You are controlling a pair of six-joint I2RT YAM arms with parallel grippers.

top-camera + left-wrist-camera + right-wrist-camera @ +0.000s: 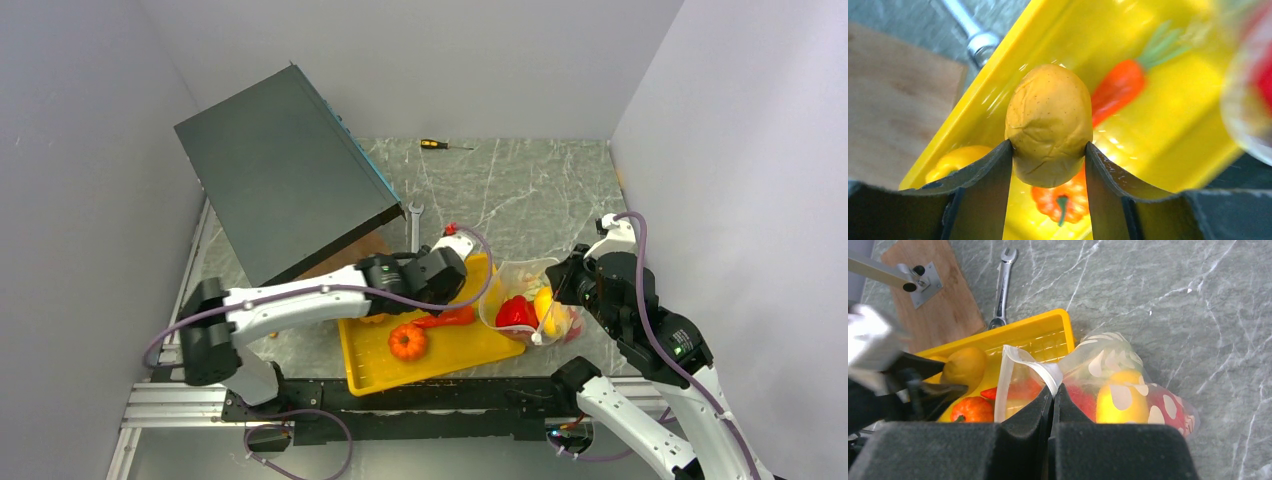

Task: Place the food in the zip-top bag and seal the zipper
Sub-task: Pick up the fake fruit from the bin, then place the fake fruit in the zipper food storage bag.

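Food: toy potato (pixel 1049 125) looks light, hard, slippery; left gripper (pixel 1048 146), part-open, clamps its middle above the yellow tray (pixel 1168 125); right gripper (pixel 1054 389), closed, pinches the zip-top bag (pixel 1108 355) rim beside it

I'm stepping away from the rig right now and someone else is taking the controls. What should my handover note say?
Left gripper: closed on a tan potato, over the yellow tray.
Right gripper: shut on the white zipper strip, holding the dotted bag open beside the tray.
Done: a red pepper and a yellow piece are in the bag.
Left: put the potato in, then the carrot, pumpkin and yellow pepper from the tray. Then seal the zipper.
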